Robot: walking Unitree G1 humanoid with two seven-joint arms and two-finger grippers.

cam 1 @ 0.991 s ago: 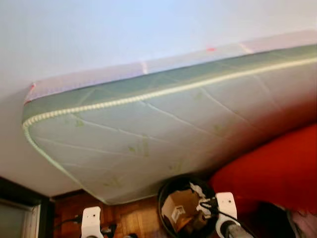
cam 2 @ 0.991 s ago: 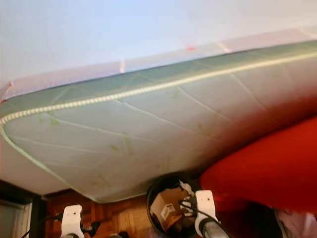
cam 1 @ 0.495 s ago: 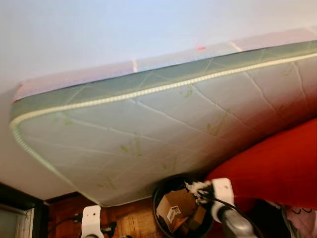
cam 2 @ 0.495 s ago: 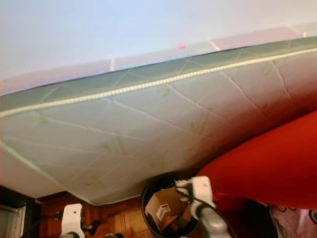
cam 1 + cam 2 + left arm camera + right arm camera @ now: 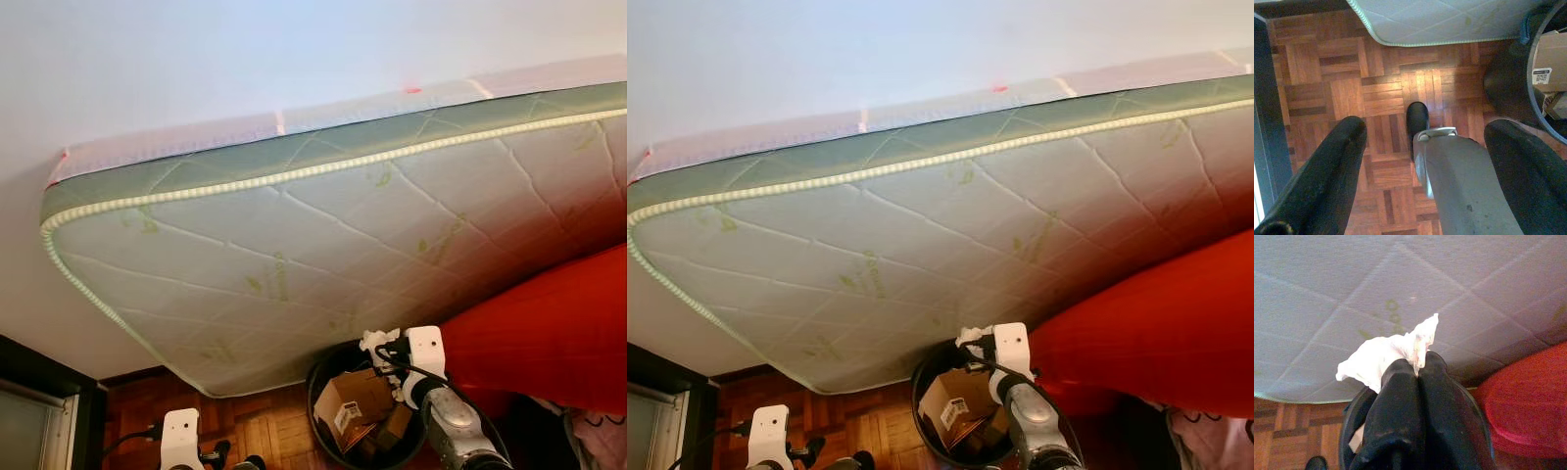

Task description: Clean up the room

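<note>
One tissue (image 5: pixel 1382 357) pinched in right hand (image 5: pixel 1418 372).

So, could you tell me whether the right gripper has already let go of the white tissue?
No, the right gripper is shut on the crumpled white tissue, above the black bin.

The mattress (image 5: pixel 323 235) runs off the right edge — the bin's (image 5: pixel 926 387) far rim sits behind the right arm.
</note>
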